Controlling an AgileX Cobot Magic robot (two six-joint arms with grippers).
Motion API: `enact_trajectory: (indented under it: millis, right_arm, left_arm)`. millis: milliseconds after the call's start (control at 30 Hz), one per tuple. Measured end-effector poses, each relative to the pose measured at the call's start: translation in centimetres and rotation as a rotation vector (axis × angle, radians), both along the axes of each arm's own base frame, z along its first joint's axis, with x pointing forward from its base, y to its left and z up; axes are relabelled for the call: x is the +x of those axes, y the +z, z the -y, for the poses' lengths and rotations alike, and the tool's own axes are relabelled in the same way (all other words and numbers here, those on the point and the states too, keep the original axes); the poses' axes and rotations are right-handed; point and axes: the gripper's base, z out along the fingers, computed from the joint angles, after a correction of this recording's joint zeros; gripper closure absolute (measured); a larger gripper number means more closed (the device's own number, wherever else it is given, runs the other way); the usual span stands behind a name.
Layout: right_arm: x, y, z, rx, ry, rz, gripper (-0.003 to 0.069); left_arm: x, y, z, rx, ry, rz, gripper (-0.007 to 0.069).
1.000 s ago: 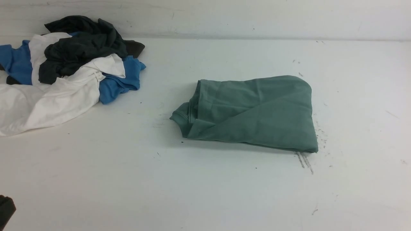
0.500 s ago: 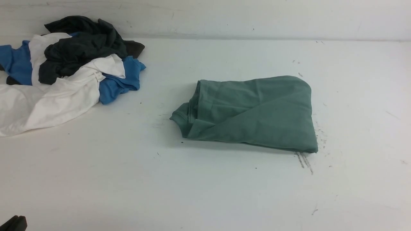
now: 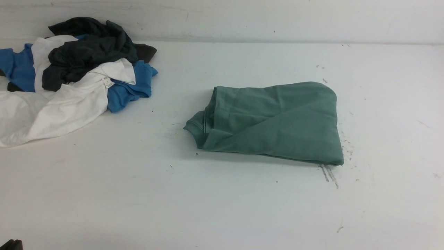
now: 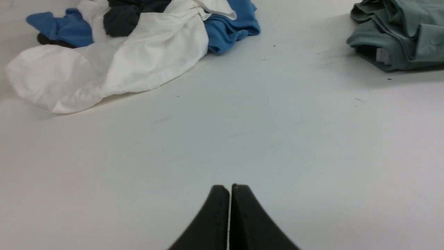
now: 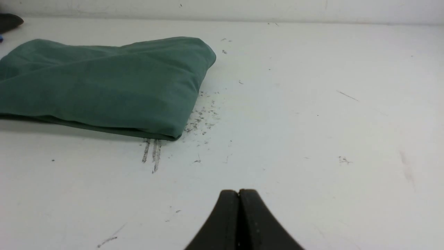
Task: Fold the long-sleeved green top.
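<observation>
- Front view: the green long-sleeved top (image 3: 274,123) lies folded into a compact, roughly rectangular bundle just right of frame centre, flat on the white table (image 3: 222,201).
- Its layered edges and ribbed neck end point toward frame left; a diagonal crease runs across the top layer.
- Short dark scuff marks (image 3: 329,173) on the table sit at the bundle's lower right corner, touching its edge.
- Upper left of frame: a loose pile of other clothes, well apart from the green bundle. A dark grey garment (image 3: 90,48) sits on top, a blue garment (image 3: 128,88) shows at both sides, and a white garment (image 3: 52,111) spreads toward the lower left.
- A pale wall (image 3: 242,17) runs across the top of the frame.
- A small dark shape shows at the extreme lower left corner; too little of it is visible to identify.
- Left wrist view: the left tool (image 4: 230,189) shows at bottom centre, its two black fingers pressed together with only a hairline seam between them, holding nothing, over bare table.
- The clothes pile fills the upper left; the folded top's stacked edges, with a white label tucked in, show at the upper right.
- Right wrist view: the right tool (image 5: 239,192) shows at bottom centre, fingers fully together, empty, over bare table.
- The green bundle fills the upper left of the frame, apart from the tool; scuff marks lie between them.
</observation>
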Motion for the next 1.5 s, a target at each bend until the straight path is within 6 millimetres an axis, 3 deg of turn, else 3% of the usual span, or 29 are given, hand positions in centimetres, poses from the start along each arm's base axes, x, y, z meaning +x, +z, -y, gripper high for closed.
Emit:
enact_trajectory:
  millis: [1500]
  right_arm:
    - [0.00, -0.02, 0.00, 0.010, -0.002, -0.001, 0.0673]
  left_arm:
    - [0.00, 0.01, -0.10, -0.002, 0.019, -0.001, 0.0628]
